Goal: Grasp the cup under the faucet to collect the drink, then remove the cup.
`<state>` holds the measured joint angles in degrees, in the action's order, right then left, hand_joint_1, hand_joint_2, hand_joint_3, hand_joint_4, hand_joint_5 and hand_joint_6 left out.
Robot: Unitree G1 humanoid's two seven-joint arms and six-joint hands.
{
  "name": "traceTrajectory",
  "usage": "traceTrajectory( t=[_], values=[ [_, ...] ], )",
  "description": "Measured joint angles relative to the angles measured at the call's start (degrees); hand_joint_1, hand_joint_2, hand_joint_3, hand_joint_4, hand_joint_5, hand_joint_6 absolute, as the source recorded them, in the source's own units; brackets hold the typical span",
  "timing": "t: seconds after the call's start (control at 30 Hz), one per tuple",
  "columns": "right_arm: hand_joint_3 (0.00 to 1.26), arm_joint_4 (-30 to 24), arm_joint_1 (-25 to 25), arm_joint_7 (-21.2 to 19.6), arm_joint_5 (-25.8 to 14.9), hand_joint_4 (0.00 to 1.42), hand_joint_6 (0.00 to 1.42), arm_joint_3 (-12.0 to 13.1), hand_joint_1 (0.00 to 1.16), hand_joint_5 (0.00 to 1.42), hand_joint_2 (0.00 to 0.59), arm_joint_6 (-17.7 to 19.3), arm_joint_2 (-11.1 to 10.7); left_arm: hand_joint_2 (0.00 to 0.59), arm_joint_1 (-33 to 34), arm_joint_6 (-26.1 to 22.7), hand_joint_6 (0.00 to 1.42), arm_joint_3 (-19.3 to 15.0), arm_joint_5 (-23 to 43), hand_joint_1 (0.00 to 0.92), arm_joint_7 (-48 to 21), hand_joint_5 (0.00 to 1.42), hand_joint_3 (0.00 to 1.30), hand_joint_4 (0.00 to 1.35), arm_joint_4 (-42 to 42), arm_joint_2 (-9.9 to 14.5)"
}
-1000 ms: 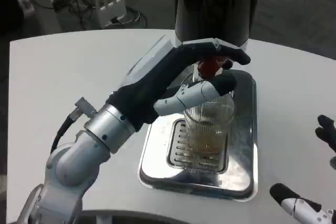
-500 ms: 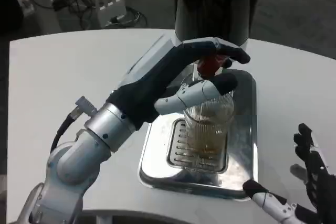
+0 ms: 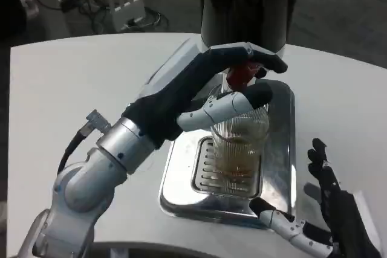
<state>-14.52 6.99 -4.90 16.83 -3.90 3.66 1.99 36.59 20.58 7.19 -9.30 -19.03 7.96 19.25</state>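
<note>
Below the left hand point(image 3: 205, 92), whose fingers pressed the red faucet lever point(image 3: 243, 75), the ribbed glass cup point(image 3: 239, 143) stood filling; the right hand point(image 3: 329, 216), spread wide, should close squarely on it.

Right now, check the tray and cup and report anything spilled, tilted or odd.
Nothing stands out. The cup stands upright on the tray grate under the red faucet, holding a little amber drink. No spill shows on the tray or table. The left hand reaches around the faucet and cup rim; the right hand is open beside the tray.

Silver left forearm point(image 3: 106, 164) with black cable; black-and-white left hand point(image 3: 199, 89).
</note>
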Motion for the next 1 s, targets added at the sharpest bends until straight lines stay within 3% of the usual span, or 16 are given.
traceTrajectory(
  t=[0.27,0.8,1.0],
  values=[
    [0.01,5.1,-6.0,-2.4,1.3,0.04,0.14,-1.2,0.81,0.05,0.152,-0.1,-0.1,0.065,0.2,0.0,0.29,0.0,0.0,0.000,0.2,0.37,0.48,0.34,0.0,0.2],
    [0.03,11.0,-12.0,-6.2,1.9,0.06,0.14,-3.0,0.82,0.06,0.150,-0.3,0.9,0.064,0.4,0.0,0.29,0.0,-0.3,0.000,0.2,0.38,0.48,0.36,0.0,0.5],
    [0.04,14.9,-16.4,-8.4,2.9,0.06,0.15,-3.7,0.82,0.07,0.152,-1.2,1.6,0.064,0.7,-0.2,0.29,0.0,-0.3,0.000,0.2,0.38,0.48,0.36,0.0,0.9]
  ],
)
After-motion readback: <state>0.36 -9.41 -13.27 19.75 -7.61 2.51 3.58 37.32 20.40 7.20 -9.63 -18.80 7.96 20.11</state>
